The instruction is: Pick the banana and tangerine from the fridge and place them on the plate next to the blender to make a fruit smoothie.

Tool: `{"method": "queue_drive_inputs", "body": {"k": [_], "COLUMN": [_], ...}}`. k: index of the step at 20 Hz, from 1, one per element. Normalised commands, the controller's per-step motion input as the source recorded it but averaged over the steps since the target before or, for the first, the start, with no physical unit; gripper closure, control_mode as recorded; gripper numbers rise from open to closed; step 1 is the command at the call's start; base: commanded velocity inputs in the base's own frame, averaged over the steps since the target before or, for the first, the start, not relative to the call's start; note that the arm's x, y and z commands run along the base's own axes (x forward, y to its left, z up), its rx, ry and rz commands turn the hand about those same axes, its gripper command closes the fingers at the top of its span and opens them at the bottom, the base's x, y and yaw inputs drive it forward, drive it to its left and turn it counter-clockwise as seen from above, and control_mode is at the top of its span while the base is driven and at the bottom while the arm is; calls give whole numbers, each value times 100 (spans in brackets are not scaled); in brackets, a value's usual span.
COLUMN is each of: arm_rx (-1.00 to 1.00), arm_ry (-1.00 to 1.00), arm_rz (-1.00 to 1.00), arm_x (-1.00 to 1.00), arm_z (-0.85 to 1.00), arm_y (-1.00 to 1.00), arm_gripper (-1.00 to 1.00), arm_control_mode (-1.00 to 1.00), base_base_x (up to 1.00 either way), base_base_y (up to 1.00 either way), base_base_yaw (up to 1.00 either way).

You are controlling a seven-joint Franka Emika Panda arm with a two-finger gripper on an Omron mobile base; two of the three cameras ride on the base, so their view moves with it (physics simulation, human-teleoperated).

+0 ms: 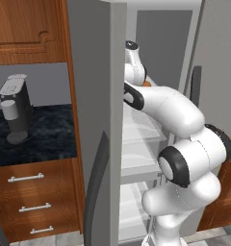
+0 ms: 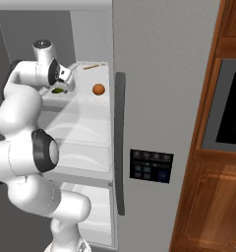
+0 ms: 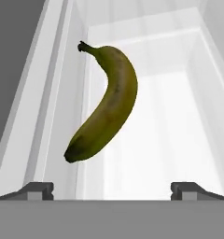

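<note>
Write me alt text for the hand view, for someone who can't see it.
A dark greenish-yellow banana lies on a white fridge shelf, its stem toward the top of the picture. The open pincer has its two dark fingertips at the bottom edge, spread wider than the fruit.

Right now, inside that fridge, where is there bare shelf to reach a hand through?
Bare white shelf lies behind the tangerine, and the shelf floor right of the banana is free. It is crowded at the shelf's left, where the open gripper hovers over the banana.
</note>
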Motion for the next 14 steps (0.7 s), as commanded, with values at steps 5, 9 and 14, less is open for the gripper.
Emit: {"method": "queue_drive_inputs", "body": {"k": [5,9,14], "arm_rx": [0,0,0], "arm_ry": [9,8,6], "arm_rz": [-1,-1,-1], "arm_x": [29,29,25], "arm_z": [-8,-16,-23], "arm_y": [13,15,7], "arm_gripper": [-100,-100,-100], "arm_control_mode": [-100,-100,-100], "base_base_x": [0,0,0], "base_base_y": [0,0,0], "base_base_yaw": [0,0,0]}}
